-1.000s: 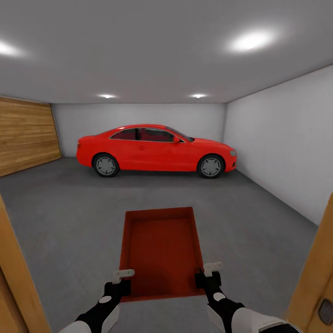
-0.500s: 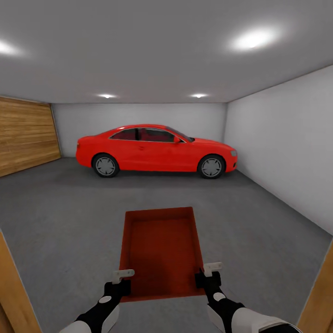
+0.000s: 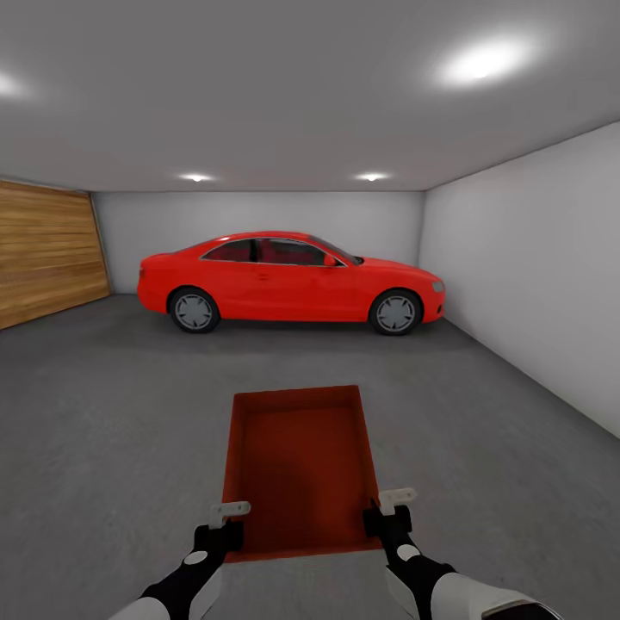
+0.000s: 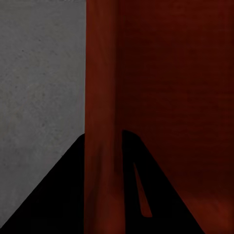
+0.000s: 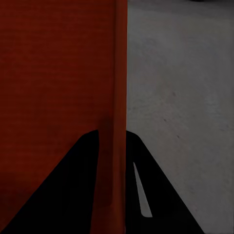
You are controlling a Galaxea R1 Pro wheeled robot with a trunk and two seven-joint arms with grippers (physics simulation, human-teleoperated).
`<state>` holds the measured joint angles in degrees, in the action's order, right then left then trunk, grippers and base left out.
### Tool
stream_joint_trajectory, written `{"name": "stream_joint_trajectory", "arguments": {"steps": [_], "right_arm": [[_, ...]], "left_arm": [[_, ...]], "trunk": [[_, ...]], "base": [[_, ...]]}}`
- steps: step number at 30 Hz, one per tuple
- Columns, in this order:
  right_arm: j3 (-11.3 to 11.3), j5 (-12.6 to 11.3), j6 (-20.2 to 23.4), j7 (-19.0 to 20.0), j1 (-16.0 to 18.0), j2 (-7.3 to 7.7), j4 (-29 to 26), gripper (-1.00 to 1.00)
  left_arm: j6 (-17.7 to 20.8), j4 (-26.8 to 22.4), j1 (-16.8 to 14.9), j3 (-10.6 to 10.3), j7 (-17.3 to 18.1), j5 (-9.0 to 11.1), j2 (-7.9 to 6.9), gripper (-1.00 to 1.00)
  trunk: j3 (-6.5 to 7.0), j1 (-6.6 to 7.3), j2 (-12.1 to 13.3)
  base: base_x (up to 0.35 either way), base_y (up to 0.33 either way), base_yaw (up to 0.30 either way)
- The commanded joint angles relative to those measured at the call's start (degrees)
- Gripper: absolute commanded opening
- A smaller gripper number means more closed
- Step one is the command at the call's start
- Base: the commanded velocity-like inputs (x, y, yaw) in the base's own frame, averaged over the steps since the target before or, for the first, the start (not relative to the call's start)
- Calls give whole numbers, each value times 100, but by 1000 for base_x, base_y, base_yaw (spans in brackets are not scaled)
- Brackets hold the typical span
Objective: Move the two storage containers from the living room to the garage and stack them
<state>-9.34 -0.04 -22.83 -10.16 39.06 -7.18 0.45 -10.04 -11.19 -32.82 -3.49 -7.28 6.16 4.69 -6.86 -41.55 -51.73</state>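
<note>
The left claw (image 3: 229,515) and right claw (image 3: 394,503) each pinch a side wall of the red box (image 3: 299,465), whose long side points ahead, above the grey floor (image 3: 112,413).

Orange-red storage container (image 3: 301,465), mottled dark grey floor (image 3: 112,413), red car (image 3: 288,280), white walls (image 3: 525,258)

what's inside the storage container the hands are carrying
The storage container looks empty: its bare red bottom and inner walls show. The near end, between the left hand and right hand, is partly hidden.
</note>
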Motion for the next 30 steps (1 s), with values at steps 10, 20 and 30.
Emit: {"name": "stream_joint_trajectory", "arguments": {"steps": [10, 20, 30], "right_arm": [[213, 66, 16, -21, 5, -3, 16, -100], [213, 65, 16, -21, 5, -3, 16, -100], [213, 65, 16, -21, 5, -3, 16, -100]], "left_arm": [[-231, -15, -5, -99, -46, 8, -29, -100], [-228, -2, -5, -99, -46, 4, -29, -100], [-226, 3, -5, -99, -46, 1, -29, -100]], "trunk": [[-9, -4, -7], [-9, -4, -7], [-9, -4, -7]], "base": [[318, 0, 0], [318, 0, 0], [318, 0, 0]]}}
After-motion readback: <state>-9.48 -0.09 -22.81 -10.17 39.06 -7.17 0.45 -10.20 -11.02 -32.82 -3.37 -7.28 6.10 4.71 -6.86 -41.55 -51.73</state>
